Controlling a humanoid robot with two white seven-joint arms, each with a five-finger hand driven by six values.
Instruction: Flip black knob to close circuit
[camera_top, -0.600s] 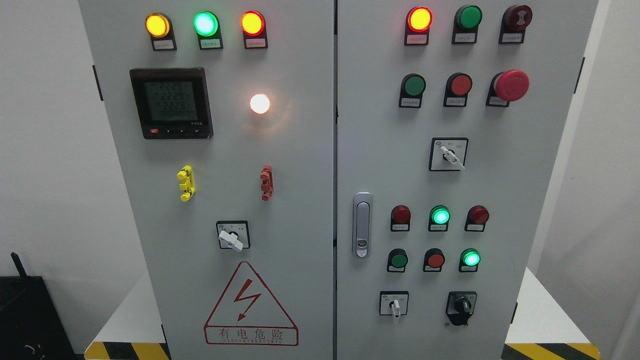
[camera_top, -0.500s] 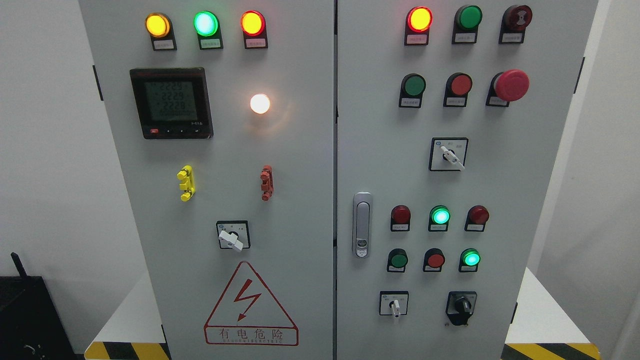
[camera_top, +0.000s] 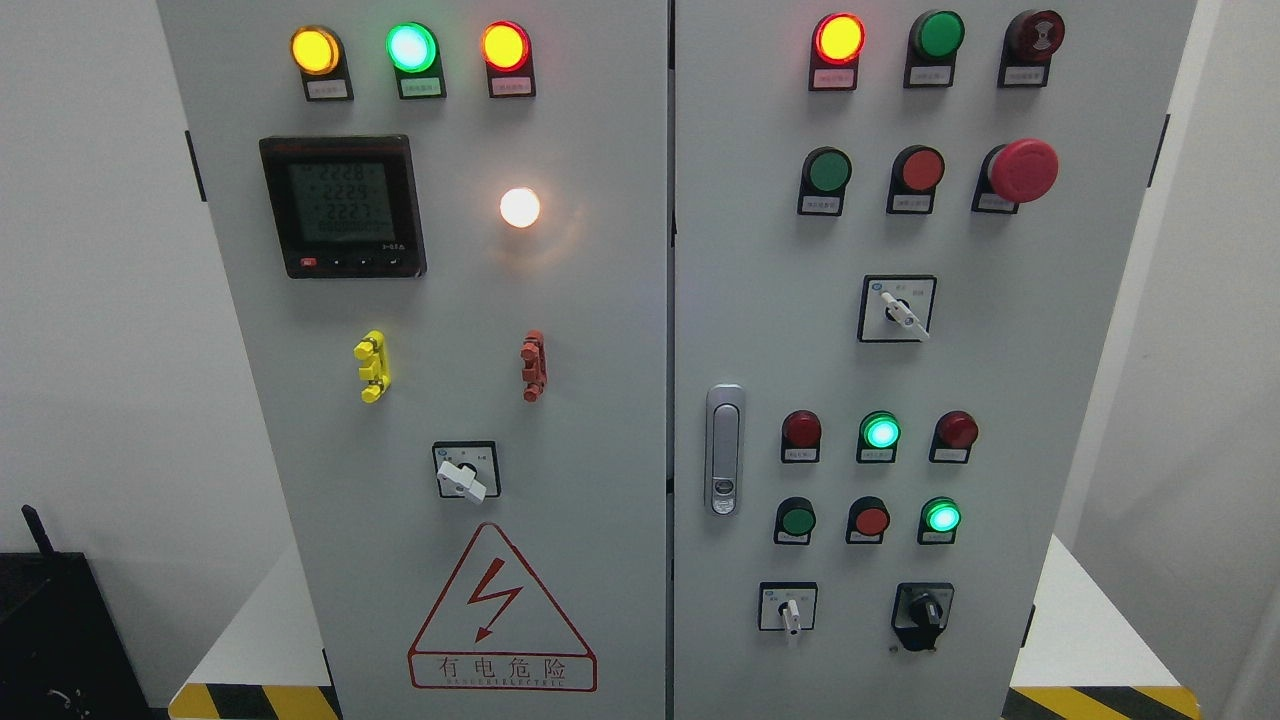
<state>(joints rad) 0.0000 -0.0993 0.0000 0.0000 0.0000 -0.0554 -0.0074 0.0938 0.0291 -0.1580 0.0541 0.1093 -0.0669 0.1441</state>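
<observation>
The black knob (camera_top: 923, 612) sits at the lower right of the grey cabinet's right door (camera_top: 1000, 400). Its handle points roughly straight down on a black base. Above it a green lamp (camera_top: 941, 517) is lit, and another green lamp (camera_top: 880, 432) is lit higher up. Neither of my hands nor arms shows in the head view.
White-handled selector switches sit on the right door (camera_top: 791, 610) (camera_top: 903, 314) and on the left door (camera_top: 463, 478). A red mushroom stop button (camera_top: 1023, 170), a door latch (camera_top: 723, 450), a digital meter (camera_top: 343, 205) and a high-voltage warning triangle (camera_top: 500, 620) are on the panel. A black box (camera_top: 50, 640) stands at lower left.
Only the meter's digits have changed. The knob, switches and lamps are as before.
</observation>
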